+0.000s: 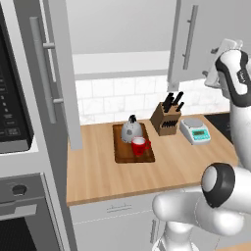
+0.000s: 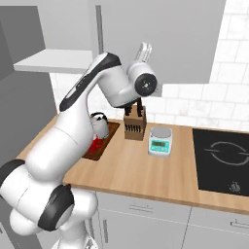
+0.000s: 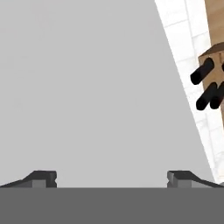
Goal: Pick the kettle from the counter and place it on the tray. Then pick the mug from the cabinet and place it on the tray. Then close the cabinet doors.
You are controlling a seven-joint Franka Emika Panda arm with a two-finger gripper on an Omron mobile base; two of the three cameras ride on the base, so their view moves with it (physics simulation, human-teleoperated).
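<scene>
Trouble from here would mostly be expected around the doors, since the rest looks sorted. The kettle (image 1: pixel 131 130) and the mug (image 1: pixel 139 146) are both seen sitting on the tray (image 1: pixel 125 154), mug just in front of the kettle, with the tray flat on the surface (image 1: pixel 171 162). So closing the cabinet (image 1: pixel 117 61) is judged to be what's left.

The hand (image 3: pixel 113 178) is spread wide with nothing between its fingertips, and is pointed at the flat grey face of the right door (image 1: pixel 196 34), very close. Whether contact is made can't be told.

What could go wrong:
- If the panel is pushed near its edge, the fingertips could slide off and the door would be left ajar.
- A fingertip could get snagged on the bar handle if the hand is dragged across it.
- The arm is stretched out to the right of the tray, but the kettle or mug could be clipped by a wide swing.
- The left door (image 1: pixel 46 68) is well apart from the hand, so it could be missed or only half shut.

Counted:
- one kettle
- one mug
- one tray
- two open doors, one bar handle each
- one knife block (image 1: pixel 165 120)
- one scale (image 1: pixel 195 130)
- one hand
</scene>
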